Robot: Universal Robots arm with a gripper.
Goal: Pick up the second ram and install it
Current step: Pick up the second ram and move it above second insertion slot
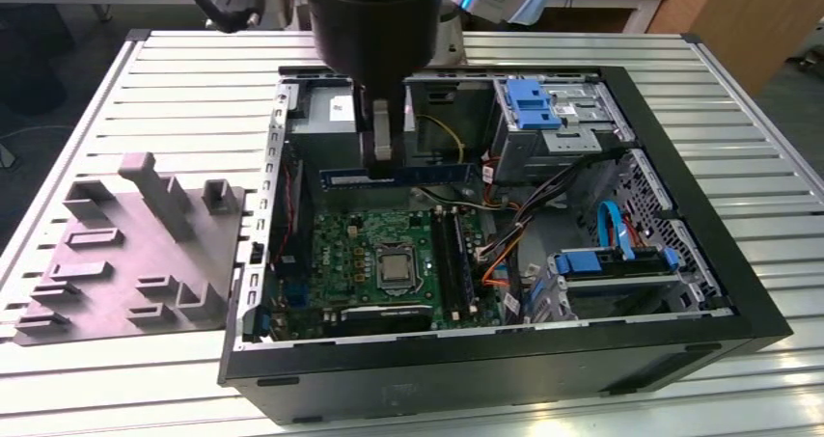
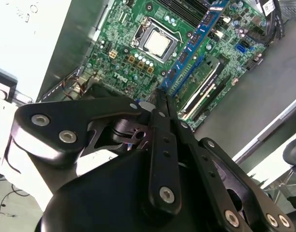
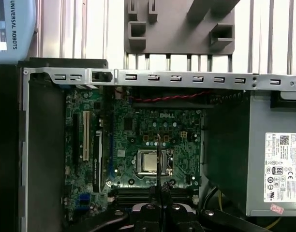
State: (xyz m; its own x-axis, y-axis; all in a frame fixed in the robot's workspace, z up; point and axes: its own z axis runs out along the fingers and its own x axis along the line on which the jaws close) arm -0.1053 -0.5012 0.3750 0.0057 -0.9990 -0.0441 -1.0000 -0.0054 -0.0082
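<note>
My tool (image 1: 381, 162) is clenched on the second ram (image 1: 425, 174) near its middle. It holds the stick level above the motherboard (image 1: 347, 254) inside the open computer case (image 1: 451, 379). The case stands on the slatted surface (image 1: 721, 90) beside a grey fixture (image 1: 129, 254).

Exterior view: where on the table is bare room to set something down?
The table lies bare on the exterior view's right of the computer case, and beyond the grey fixture. Inside the case, under the gripper, it is crowded.
</note>
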